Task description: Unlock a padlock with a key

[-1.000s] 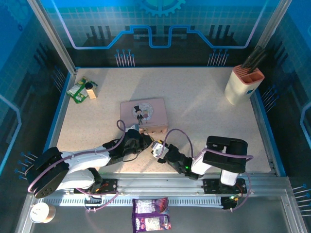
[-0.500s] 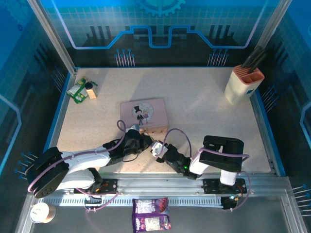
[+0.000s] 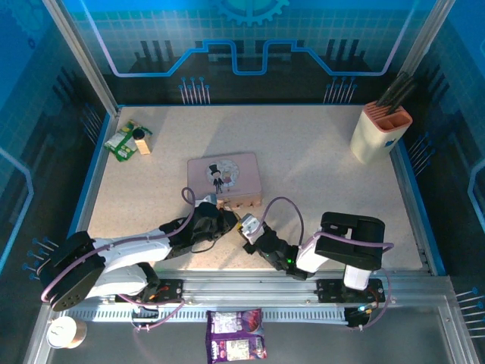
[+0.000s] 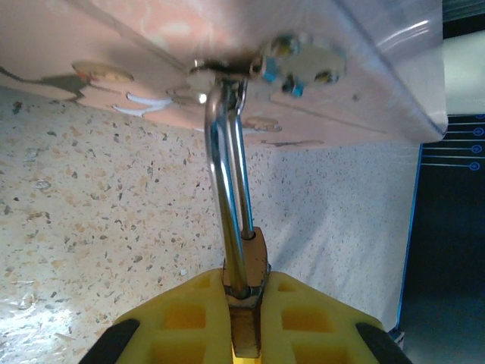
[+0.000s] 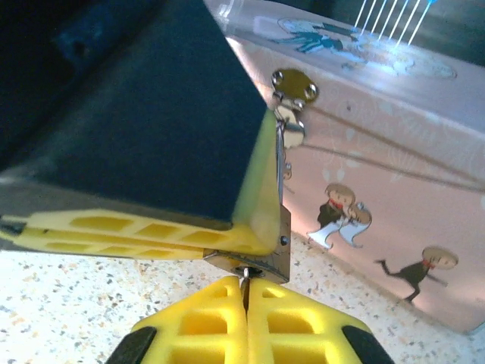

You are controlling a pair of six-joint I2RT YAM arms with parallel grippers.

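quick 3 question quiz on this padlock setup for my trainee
1. True or false: the padlock's shackle passes through the clasp of the pink tin.
2. Which end effector pinches the key: A left, B right?
3. Fill in: the knife block stands at the table's far ____ corner.

Key: 1 true; 2 B, the right end effector; 3 right.
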